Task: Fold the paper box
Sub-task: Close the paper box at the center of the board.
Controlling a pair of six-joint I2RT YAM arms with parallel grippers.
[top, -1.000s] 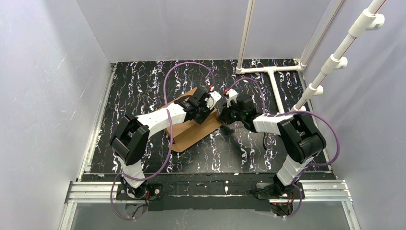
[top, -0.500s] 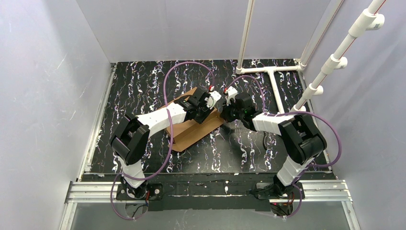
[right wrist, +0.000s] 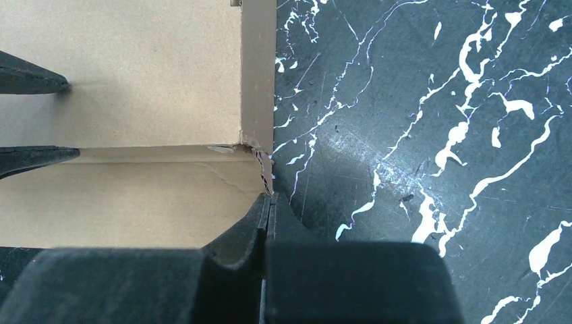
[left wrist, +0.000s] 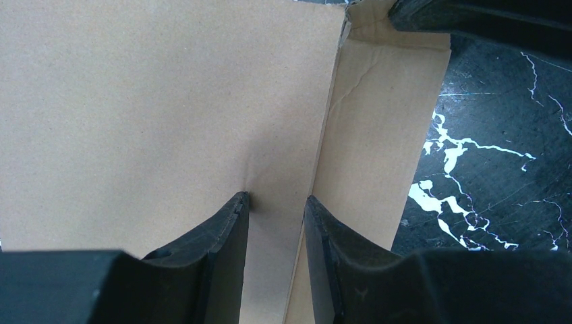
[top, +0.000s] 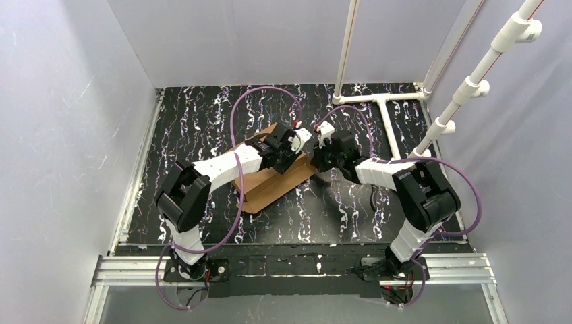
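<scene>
the box [top: 266,187] lies mostly flat near the middle of the table [top: 202,115], slanting from the near left to the far right, with both arms meeting over its far right end. the left gripper [left wrist: 276,200] has its jaws partly spread, tips down on the cardboard, one on the wide panel and the other just across a crease that runs between them. the right gripper [right wrist: 270,197] has its fingers pressed together, holding nothing, its tip at the box's edge by a frayed corner where that crease ends.
</scene>
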